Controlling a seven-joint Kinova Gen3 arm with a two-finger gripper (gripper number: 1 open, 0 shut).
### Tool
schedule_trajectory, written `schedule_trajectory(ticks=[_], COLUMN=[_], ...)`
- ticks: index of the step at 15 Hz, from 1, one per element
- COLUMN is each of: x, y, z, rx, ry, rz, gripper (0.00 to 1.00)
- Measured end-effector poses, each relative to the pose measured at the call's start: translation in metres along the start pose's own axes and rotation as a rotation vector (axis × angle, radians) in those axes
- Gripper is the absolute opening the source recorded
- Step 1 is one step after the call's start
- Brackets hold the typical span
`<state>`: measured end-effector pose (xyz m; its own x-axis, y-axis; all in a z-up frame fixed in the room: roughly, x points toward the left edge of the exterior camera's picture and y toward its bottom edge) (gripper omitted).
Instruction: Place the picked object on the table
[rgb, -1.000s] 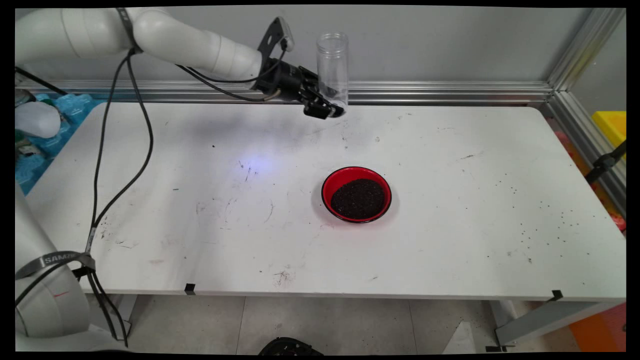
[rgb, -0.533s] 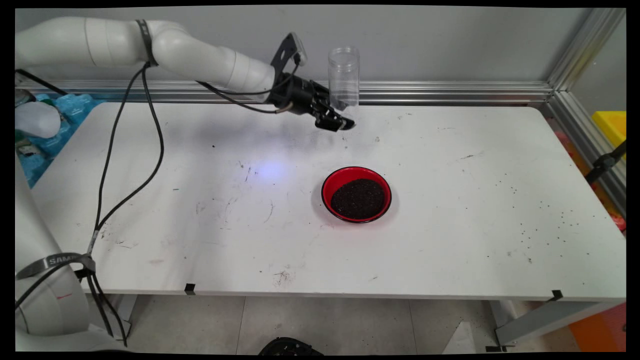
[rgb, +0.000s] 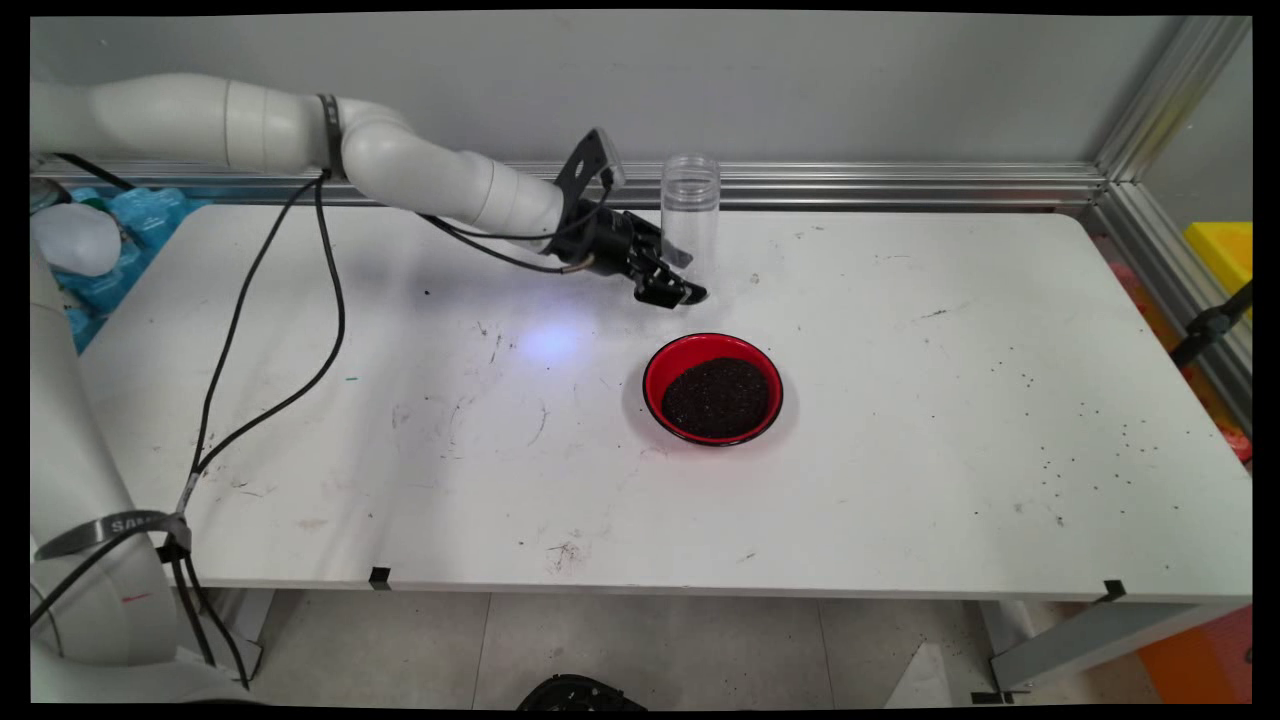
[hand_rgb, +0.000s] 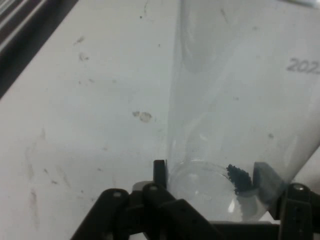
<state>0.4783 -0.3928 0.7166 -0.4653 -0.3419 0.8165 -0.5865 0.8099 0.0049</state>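
Gripper (rgb: 683, 281) low over table (rgb: 900, 480), back centre. Jaws closed on base of clear jar (rgb: 690, 205); jar upright, mouth up, nearly empty, few dark grains (hand_rgb: 239, 179) at bottom. Jar base at or just above table; contact unclear. Red bowl (rgb: 713, 389) of dark grains near, at 6 o'clock from jar. Scattered specks at table's right.

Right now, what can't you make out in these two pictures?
- Main view: the clear jar's base, hidden behind the gripper.
- Hand view: the jar's top is cut off by the upper edge; faint print on its wall runs off the right edge.
- Main view: the bowl's dark grains are too small to identify.
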Motion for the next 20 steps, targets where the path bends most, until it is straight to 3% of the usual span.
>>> schedule_trajectory(ticks=[9, 20], x=[-0.028, -0.041], y=[-0.005, -0.006], z=[0.023, 0.033], rx=[-0.001, -0.024], ry=[0.008, 0.032], rz=[-0.004, -0.005], gripper=[0.00, 0.00])
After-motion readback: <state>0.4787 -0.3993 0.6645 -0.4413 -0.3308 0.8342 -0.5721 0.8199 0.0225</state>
